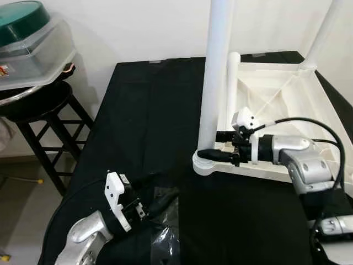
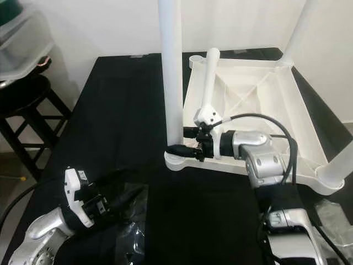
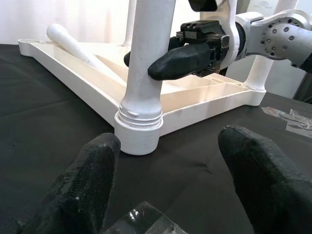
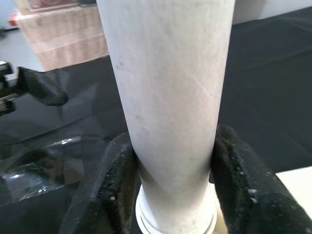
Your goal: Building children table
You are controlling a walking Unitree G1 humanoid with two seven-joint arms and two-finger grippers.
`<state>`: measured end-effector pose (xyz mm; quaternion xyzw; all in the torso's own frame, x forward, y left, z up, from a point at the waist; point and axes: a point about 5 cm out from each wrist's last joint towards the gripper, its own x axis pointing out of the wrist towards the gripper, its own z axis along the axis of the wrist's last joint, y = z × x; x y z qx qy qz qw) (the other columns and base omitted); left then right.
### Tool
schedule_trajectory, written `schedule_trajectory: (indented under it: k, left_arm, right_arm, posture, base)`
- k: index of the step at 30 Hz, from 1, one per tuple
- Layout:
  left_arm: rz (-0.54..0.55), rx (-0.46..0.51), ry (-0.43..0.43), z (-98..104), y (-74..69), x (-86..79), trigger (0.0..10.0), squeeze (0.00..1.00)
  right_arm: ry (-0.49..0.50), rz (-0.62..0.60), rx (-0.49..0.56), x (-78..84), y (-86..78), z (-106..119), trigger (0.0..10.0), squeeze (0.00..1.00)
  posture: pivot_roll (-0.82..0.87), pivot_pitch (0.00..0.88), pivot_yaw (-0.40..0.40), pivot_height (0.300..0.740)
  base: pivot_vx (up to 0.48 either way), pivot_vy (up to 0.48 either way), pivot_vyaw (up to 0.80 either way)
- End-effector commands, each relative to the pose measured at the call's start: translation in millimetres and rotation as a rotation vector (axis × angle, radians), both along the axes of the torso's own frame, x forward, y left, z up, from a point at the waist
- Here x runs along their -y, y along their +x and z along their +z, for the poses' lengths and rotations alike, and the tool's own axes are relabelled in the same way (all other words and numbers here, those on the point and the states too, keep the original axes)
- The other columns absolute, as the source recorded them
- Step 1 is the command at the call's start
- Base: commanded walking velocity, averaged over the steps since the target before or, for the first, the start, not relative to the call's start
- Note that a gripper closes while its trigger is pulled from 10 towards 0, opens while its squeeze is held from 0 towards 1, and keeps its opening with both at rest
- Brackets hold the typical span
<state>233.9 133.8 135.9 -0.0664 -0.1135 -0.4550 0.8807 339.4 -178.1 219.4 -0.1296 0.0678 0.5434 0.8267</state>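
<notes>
On a black table point(image 1: 149, 110), an upturned white tabletop point(image 1: 287, 94) lies with an upright leg point(image 1: 215, 72) in its near corner socket, the right gripper point(image 1: 216, 144) clamped around the leg's base, while the left gripper point(image 1: 144, 205) hovers open and empty nearby.

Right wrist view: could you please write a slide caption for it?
Right tool clamps the upright white plastic table leg just above its threaded socket, over black cloth.
</notes>
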Motion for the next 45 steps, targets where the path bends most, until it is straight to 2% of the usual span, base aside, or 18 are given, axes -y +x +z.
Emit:
schedule_trajectory:
  k: [1, 13, 15, 16, 17, 18, 19, 22, 30, 31, 33, 34, 35, 38, 40, 41, 42, 45]
  left_arm:
    - [0.005, 0.011, 0.007, 1, -1.7, -0.5, 10.0, 0.0]
    - [0.002, 0.011, 0.002, 1, -0.7, 0.0, 10.0, 0.0]
    - [0.002, 0.011, 0.002, 2, -0.7, -0.5, 10.0, 0.0]
    - [0.003, 0.011, 0.004, 1, -0.6, -1.3, 10.0, 0.0]
    - [0.003, 0.011, 0.004, 1, -0.6, -1.3, 10.0, 0.0]
    - [0.003, 0.013, 0.006, 2, -0.4, -1.6, 10.0, 0.0]
    - [0.003, 0.013, 0.006, 2, -0.4, -1.6, 10.0, 0.0]
    - [0.004, 0.014, 0.009, 2, -0.1, -2.6, 10.0, 0.0]
    - [0.002, 0.011, 0.013, 1, 2.7, -2.8, 10.0, 0.0]
    - [0.005, 0.011, 0.013, 1, 2.9, -2.9, 10.0, 0.0]
    - [0.007, 0.012, 0.012, 1, 3.1, -3.0, 10.0, 0.0]
    - [0.007, 0.011, 0.012, 1, 3.2, -3.0, 10.0, 0.0]
    - [0.006, 0.01, 0.012, 1, 3.3, -2.7, 10.0, 0.0]
    - [0.005, 0.01, 0.012, 0, 3.3, -2.5, 10.0, 0.0]
    - [0.004, 0.009, 0.012, 0, 3.5, -1.6, 10.0, 0.0]
    - [0.004, 0.009, 0.012, 0, 3.5, -1.6, 10.0, 0.0]
    - [0.005, 0.01, 0.011, 0, 3.6, -1.0, 10.0, 0.0]
    - [0.006, 0.01, 0.011, -1, 3.7, -0.6, 10.0, 0.0]
  right_arm:
    - [0.025, 0.073, 0.005, -4.4, -0.7, 2, 0.0, 0.0]
    - [0.036, 0.02, 0.009, -0.6, -14.0, -20, 0.0, 0.0]
    - [0.049, -0.114, 0.03, -6.1, -16.4, -29, 0.0, 0.0]
    - [0.077, -0.325, 0.046, -14.3, -13.2, -39, 0.0, 0.0]
    - [0.077, -0.325, 0.046, -14.3, -13.2, -39, 0.0, 0.0]
    - [0.053, -0.507, 0.025, -29.0, -31.1, -60, 0.0, 0.0]
    - [0.053, -0.507, 0.025, -29.0, -31.1, -60, 0.0, 0.0]
    - [0.037, -0.742, 0.014, -40.5, -58.0, -77, 0.0, 0.0]
    - [0.015, -0.683, 0.04, -56.7, -56.0, -75, 0.0, 0.0]
    - [0.014, -0.618, 0.025, -61.2, -55.6, -76, 9.9, 0.0]
    - [0.021, -0.577, 0.009, -66.0, -57.1, -75, 10.0, 0.0]
    - [0.052, -0.562, 0.005, -68.0, -56.4, -71, 10.0, 0.67]
    - [0.095, -0.499, -0.005, -72.1, -55.9, -63, 10.0, 1.0]
    - [0.125, -0.459, -0.009, -74.5, -55.9, -58, 10.0, 1.0]
    - [0.166, -0.29, 0.034, -73.2, -50.8, -37, 10.0, 1.0]
    - [0.166, -0.29, 0.034, -73.2, -50.8, -37, 10.0, 1.0]
    - [0.165, -0.152, 0.073, -66.1, -46.0, -23, 10.0, 1.0]
    - [0.119, -0.095, 0.104, -57.6, -38.9, -19, 10.0, 1.0]
  posture:
    - [0.03, 0.169, 0.042, 0.74]
    - [0.01, 0.177, 0.041, 0.74]
    - [0.0, 0.181, 0.036, 0.74]
    - [0.0, 0.182, 0.029, 0.74]
    - [0.0, 0.182, 0.029, 0.74]
    - [0.0, 0.193, 0.033, 0.74]
    - [0.0, 0.193, 0.033, 0.74]
    - [-0.03, 0.189, 0.057, 0.74]
    - [-0.02, 0.176, 0.049, 0.74]
    - [-0.02, 0.175, 0.05, 0.74]
    - [-0.02, 0.173, 0.05, 0.74]
    - [-0.02, 0.173, 0.05, 0.74]
    - [-0.02, 0.171, 0.053, 0.74]
    - [-0.02, 0.17, 0.053, 0.74]
    - [-0.01, 0.166, 0.05, 0.74]
    - [-0.01, 0.166, 0.05, 0.74]
    - [-0.01, 0.162, 0.047, 0.74]
    - [-0.01, 0.16, 0.045, 0.74]
  base:
    - [0.0, 0.0, 0.0]
    - [0.0, 0.0, 0.0]
    - [0.0, 0.0, 0.0]
    - [0.0, 0.0, 0.0]
    - [0.0, 0.0, 0.0]
    - [0.0, 0.0, 0.0]
    - [0.0, 0.0, 0.0]
    - [0.0, 0.0, 0.0]
    - [0.0, 0.0, 0.0]
    - [0.0, 0.0, 0.0]
    - [0.0, 0.0, 0.0]
    - [0.0, 0.0, 0.0]
    - [0.0, 0.0, 0.0]
    - [0.0, 0.0, 0.0]
    - [0.0, 0.0, 0.0]
    - [0.0, 0.0, 0.0]
    - [0.0, 0.0, 0.0]
    - [0.0, 0.0, 0.0]
